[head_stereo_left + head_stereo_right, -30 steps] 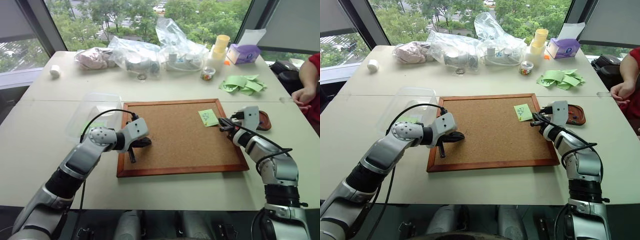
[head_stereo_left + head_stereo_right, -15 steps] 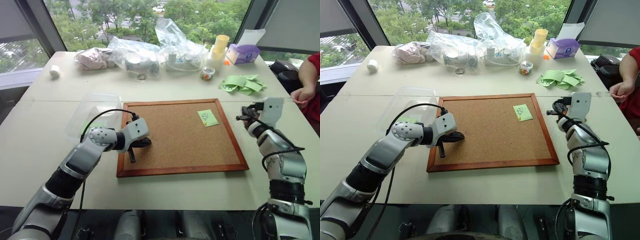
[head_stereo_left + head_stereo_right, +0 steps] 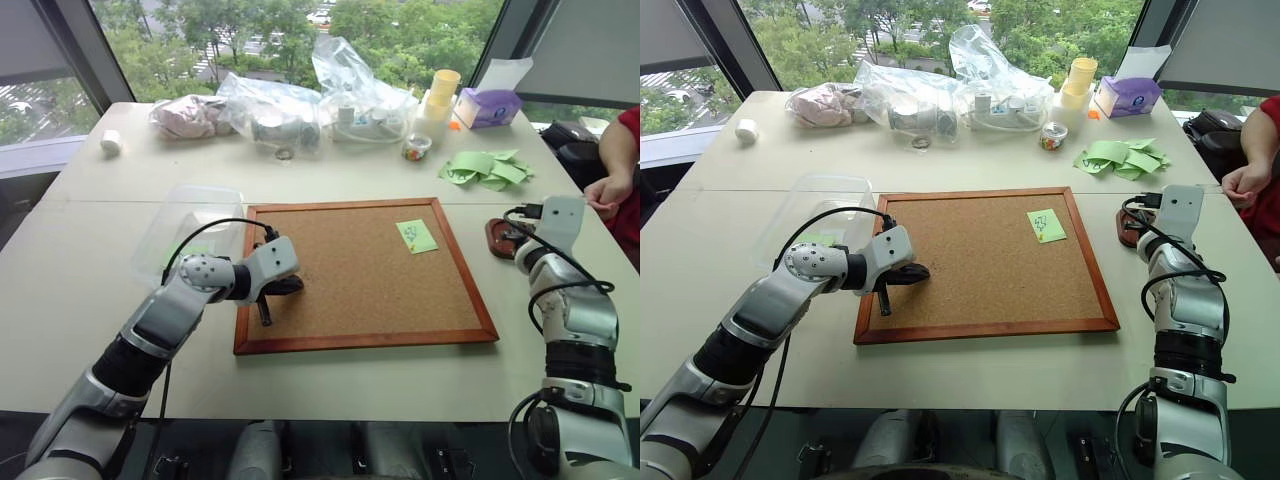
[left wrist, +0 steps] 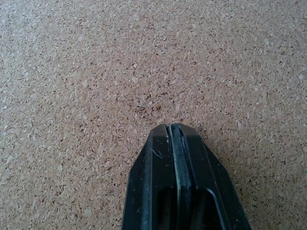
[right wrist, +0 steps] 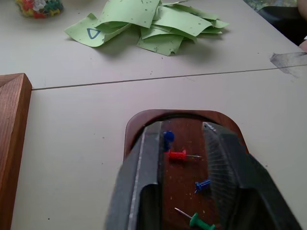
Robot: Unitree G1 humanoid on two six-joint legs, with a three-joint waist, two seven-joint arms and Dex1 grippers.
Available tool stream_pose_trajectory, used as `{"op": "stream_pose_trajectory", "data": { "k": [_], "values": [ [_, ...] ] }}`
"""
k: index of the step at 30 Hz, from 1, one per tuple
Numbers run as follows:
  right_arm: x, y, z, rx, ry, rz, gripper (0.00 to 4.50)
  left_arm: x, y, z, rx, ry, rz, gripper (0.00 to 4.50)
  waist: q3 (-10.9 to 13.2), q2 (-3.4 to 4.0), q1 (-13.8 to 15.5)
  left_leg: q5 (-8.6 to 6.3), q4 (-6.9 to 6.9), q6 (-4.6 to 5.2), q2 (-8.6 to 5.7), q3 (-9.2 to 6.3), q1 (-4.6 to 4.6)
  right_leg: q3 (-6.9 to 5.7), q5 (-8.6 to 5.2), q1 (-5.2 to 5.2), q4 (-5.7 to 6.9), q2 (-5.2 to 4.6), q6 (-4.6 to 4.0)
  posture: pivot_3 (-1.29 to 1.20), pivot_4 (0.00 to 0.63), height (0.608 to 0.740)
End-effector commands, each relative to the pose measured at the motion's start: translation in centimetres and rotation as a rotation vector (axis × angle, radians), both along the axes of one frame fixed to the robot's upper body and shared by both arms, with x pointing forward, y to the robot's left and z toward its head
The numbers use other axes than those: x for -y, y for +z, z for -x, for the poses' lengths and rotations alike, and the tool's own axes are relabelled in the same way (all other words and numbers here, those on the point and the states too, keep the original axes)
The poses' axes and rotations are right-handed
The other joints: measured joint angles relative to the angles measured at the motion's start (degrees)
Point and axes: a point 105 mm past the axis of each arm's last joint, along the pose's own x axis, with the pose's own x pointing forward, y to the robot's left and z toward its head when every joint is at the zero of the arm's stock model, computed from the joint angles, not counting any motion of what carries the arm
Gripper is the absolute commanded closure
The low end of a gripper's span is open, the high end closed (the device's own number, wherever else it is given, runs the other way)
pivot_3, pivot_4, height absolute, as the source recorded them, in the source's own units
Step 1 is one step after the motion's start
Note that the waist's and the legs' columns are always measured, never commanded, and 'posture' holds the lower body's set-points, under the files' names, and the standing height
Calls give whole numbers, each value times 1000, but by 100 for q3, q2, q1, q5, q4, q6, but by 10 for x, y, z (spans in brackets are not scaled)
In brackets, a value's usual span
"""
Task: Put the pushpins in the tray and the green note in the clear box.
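Right pincer [image 5: 181, 143] open over the tray [image 5: 139, 125], holding nothing; red pushpin [image 5: 177, 155] lies between its fingers, with blue and green pins beside. Left pincer [image 4: 173, 132] shut, empty, on cork board [image 3: 350, 260]. Green note [image 3: 416, 236] on board; clear box [image 3: 185, 225] left of it.

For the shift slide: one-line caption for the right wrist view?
Right gripper with fingers open over the tray, a red pushpin lying between them.
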Motion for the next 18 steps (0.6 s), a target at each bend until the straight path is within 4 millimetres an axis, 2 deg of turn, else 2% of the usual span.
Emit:
{"op": "stream_pose_trajectory", "data": {
  "k": [1, 3, 4, 11, 13, 16, 18],
  "values": [
    [6, 10, 0, 33, -22, -27, 1207, -1, -9, 3, -30, 3, -17, 4500, 0, 0, -1, 0, 0, 0, 0, 0, 0, 0, 0, 0, 0, 0, 0, 0, 150, 735],
    [7, 11, 0, 33, -25, -27, 130, -1, -9, 3, -30, 3, -17, 4500, 0, 0, -2, 0, 0, 0, 0, 1, 0, 0, 0, 0, 0, 0, 0, 0, 150, 735],
    [8, 12, 0, 32, -28, -25, 58, -1, -9, 3, -30, 3, -16, 4500, 0, 0, -3, 0, 0, 0, 0, 1, 0, 0, 0, 0, 0, 0, 0, 0, 150, 735],
    [13, 15, 2, 50, -46, -49, 58, 0, -9, 3, -31, 2, -15, 4500, 0, 0, -1, 0, 0, 0, 0, 0, 0, 0, 0, 0, 0, 0, 0, 0, 150, 735],
    [13, 17, 2, 78, -54, -113, 58, 0, -9, 3, -31, 2, -15, 4500, 0, 0, -2, 0, 0, 0, 0, 0, 0, 0, 0, 0, 0, 0, 0, 0, 150, 735],
    [10, 21, 1, 135, -57, -305, 58, 0, -9, 3, -30, 2, -16, 4500, 0, 1, -2, 0, 0, 0, 1, 0, 0, 0, 0, 0, 0, 0, 0, 0, 150, 735],
    [11, 22, 2, 146, -55, -347, 58, 0, -10, 3, -30, 3, -16, 4500, -1, 1, 4, 0, 0, 0, 1, 0, 0, 0, 0, 0, 0, 0, 0, 0, 150, 735]
  ]
}}
